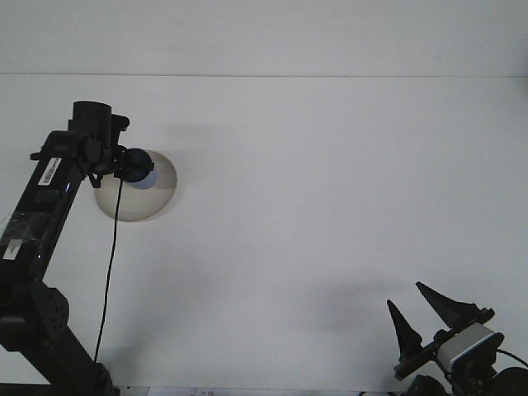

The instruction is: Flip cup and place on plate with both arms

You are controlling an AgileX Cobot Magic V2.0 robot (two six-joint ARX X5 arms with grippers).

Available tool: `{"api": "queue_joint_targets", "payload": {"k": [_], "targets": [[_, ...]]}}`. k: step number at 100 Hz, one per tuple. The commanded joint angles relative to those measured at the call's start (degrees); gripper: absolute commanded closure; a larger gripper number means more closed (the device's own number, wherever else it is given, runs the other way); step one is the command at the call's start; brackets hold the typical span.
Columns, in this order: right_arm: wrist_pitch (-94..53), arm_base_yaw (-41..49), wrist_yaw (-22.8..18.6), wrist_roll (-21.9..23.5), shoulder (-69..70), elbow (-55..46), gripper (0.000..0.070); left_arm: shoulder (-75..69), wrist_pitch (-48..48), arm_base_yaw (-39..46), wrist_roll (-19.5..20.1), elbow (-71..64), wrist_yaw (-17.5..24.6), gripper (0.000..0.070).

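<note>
White label on left arm (50,171) — print seemingly unreadable

White table (330,206) fills nearly all my view, matte, plain, unmarked. Far edge runs as straight thin line across upper part of frame. Beyond it, pale grey-white wall (264,33), bare, slightly darker than tabletop. Light even and diffuse, from above; soft faint shadows fall on surface at upper left and lower right. Thin strip of near edge visible at bottom.
</note>
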Motion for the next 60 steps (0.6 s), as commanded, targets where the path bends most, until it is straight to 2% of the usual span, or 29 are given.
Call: {"api": "queue_joint_targets", "payload": {"k": [1, 45, 53, 56, 60], "targets": [[0.15, 0.5, 0.0, 1.29, 0.04, 0.24, 0.0286, 2.34, 0.92, 0.68, 0.17, 1.66, -0.07, 0.0694], [-0.46, 0.5, 0.02, 1.51, 0.04, 0.24, 0.0286, 6.54, 0.92, 1.99, 0.24, 1.66, -0.07, 0.0692], [-0.46, 0.5, 0.02, 1.51, 0.04, 0.24, 0.0286, 6.56, 0.96, 1.99, 0.11, 1.66, 0.0, 0.0656], [-0.44, 0.5, 0.02, 1.51, 0.04, 0.24, 0.0286, 6.56, 0.96, 1.99, -0.07, 1.66, 0.0, 0.0613], [-0.44, 0.5, 0.02, 1.53, 0.04, 0.24, 0.0286, 6.56, 0.92, 1.99, -0.31, 1.66, 0.0, 0.052]]}}
